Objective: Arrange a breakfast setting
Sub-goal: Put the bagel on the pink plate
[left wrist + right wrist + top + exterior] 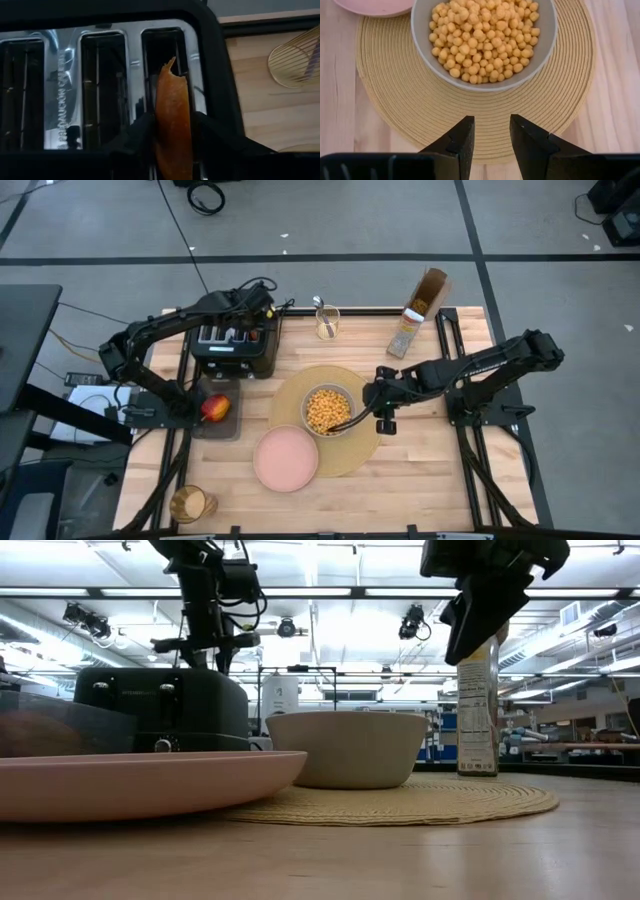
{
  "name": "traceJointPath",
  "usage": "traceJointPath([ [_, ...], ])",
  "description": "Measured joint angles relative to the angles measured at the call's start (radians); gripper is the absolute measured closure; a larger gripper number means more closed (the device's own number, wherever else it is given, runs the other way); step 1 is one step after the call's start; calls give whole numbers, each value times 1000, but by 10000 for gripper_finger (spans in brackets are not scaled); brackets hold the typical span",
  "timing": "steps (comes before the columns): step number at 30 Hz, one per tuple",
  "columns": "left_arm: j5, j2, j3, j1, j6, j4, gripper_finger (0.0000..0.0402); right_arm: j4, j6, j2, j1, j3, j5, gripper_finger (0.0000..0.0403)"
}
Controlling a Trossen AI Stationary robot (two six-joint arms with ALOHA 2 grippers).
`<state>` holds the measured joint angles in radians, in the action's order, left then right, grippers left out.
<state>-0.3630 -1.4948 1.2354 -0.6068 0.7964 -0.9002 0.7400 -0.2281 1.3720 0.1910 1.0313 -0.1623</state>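
Observation:
My left gripper (254, 318) is over the black toaster (235, 348), pointing down and closing on an orange-brown toast slice (172, 110). My right gripper (492, 130) is open and empty above the right part of the round tan placemat (360, 445), beside the white bowl (328, 410) of yellow cereal that stands on the mat. The pink plate (286, 458) rests at the mat's near left edge. The red apple (215, 408) lies on a dark tray. The amber glass (193, 503) stands at the near left corner. The spoon stands at the far middle, right of the toaster. My left gripper is closing to pinch the toast slice between its two fingers, on the slice's two flat faces (172, 137). The fingers come from above, pointing down. The slice's free end (170, 67) sticks out past the fingers in line with a toaster slot; whether it is inside the slot, I cannot tell.
A clear glass (327, 323) with the spoon sticking out stands at the far middle, right of the toaster. A cereal box (420, 320) stands at the far right. Bare wood lies on the table's near right.

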Motion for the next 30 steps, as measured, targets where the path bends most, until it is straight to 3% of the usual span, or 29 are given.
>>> traceJointPath([
  [12,0,0,-1,-13,-3,-6,327,3,-9,0,27,0,-1,270],
  [18,6,0,10,-11,-3,-16,328,3,-15,0,26,0,-3,270],
  [30,-6,3,154,-12,-24,-121,328,3,-15,0,26,0,-24,270],
])
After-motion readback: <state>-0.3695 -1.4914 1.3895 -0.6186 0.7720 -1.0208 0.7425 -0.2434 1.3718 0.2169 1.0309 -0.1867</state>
